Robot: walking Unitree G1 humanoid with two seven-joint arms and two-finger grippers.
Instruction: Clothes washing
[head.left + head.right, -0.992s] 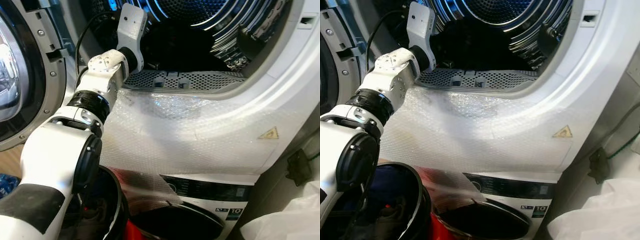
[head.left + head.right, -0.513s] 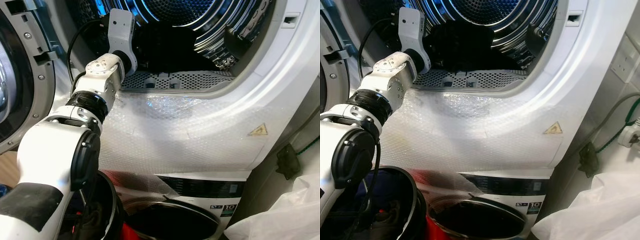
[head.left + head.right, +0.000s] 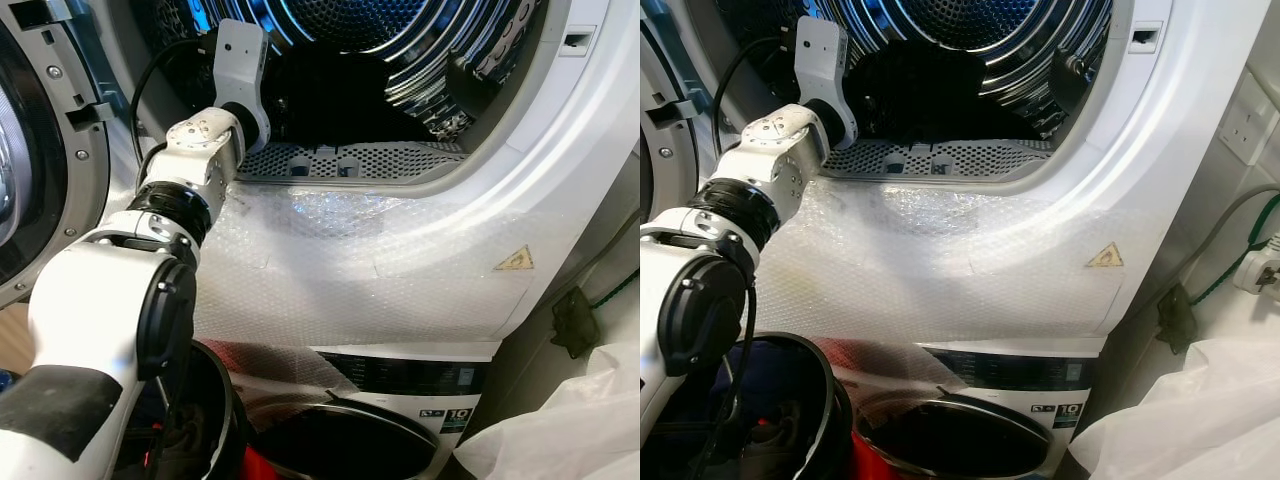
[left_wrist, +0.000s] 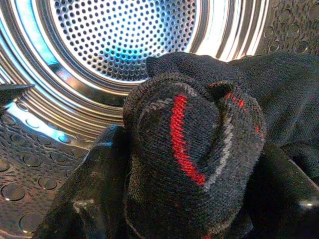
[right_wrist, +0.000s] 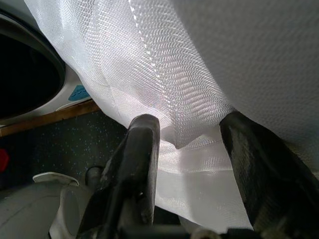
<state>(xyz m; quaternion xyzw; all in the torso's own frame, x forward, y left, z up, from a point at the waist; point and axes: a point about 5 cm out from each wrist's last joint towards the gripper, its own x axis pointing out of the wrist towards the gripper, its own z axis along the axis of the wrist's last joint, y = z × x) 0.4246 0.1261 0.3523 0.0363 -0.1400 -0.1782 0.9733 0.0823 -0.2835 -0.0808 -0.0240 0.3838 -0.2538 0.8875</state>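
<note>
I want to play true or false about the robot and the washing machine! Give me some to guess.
1. The left tool holds a black sock with red stripes. True.
2. The left arm reaches into the upper drum. True.
3. The upper machine's door is shut. False: it is open.
4. The right tool holds a red towel. False: white mesh fabric sits between its fingers.
5. A yellow warning triangle marks the machine's front. True.

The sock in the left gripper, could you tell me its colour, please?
The sock is black with red and grey stripes, clearest in the left wrist view.
</note>
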